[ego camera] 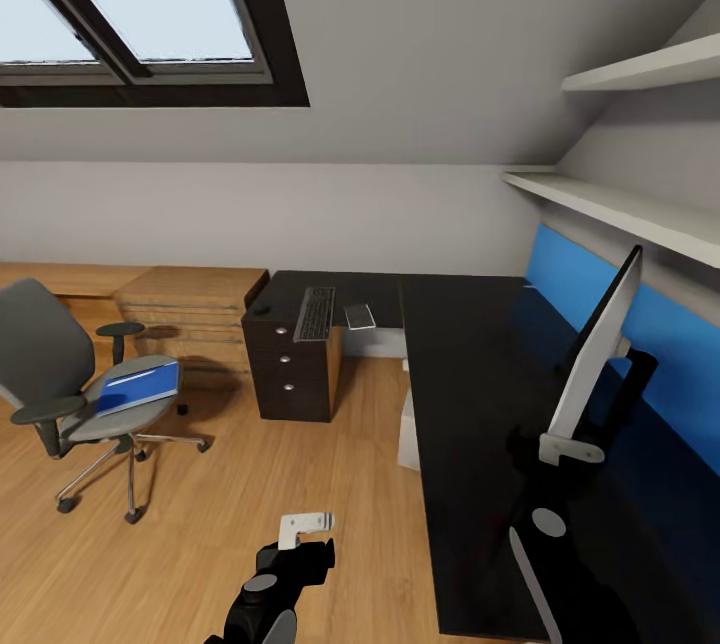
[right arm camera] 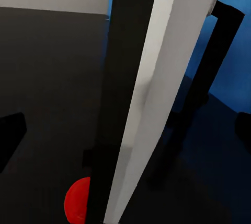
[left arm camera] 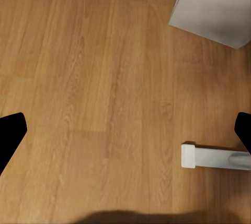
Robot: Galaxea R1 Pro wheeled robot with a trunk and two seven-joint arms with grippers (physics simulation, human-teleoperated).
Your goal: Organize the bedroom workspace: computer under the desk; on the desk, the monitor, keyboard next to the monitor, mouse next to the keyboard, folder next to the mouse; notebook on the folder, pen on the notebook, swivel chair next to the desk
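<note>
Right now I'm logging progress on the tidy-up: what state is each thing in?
Monitor: on the desk, tilted.
Keyboard: flat on the desk.
Folder: on the chair seat.
Computer: on the floor under the desk.
Left gripper: open, empty.
Right gripper: around the monitor's edge.

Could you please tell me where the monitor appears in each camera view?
Head: monitor at the right, edge-on, on the desk.
Right wrist: close up, running down the centre.
Left wrist: this one looks at the floor and computer instead.
Shared landmark: blue panel behind the monitor.
</note>
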